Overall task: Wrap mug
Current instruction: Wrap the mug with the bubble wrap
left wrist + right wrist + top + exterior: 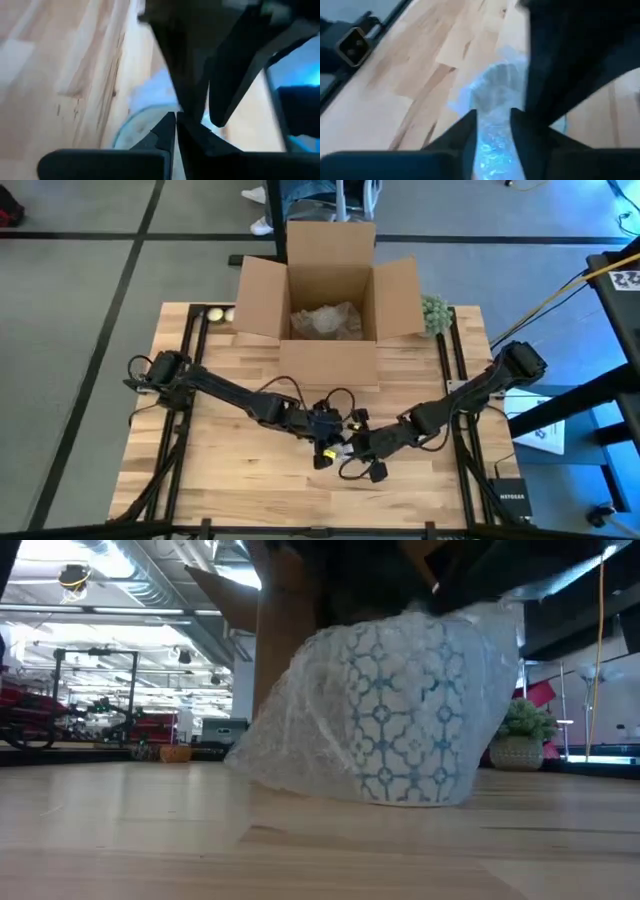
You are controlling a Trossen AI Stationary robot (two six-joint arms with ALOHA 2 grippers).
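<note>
The mug (405,715) sits bubble-wrapped near the table's (230,470) front edge. We see the left gripper (176,120) pressed together and the right gripper (494,117) with its fingers apart.

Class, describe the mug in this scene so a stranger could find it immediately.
Start at the open cardboard box at the wooden table's far edge, then come toward the near edge, where both arms meet. There stands the mug, white with a blue lattice pattern, the only thing swathed in clear bubble wrap.

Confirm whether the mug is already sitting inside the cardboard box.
No, the mug, covered in bubble wrap, stands on the table.
</note>
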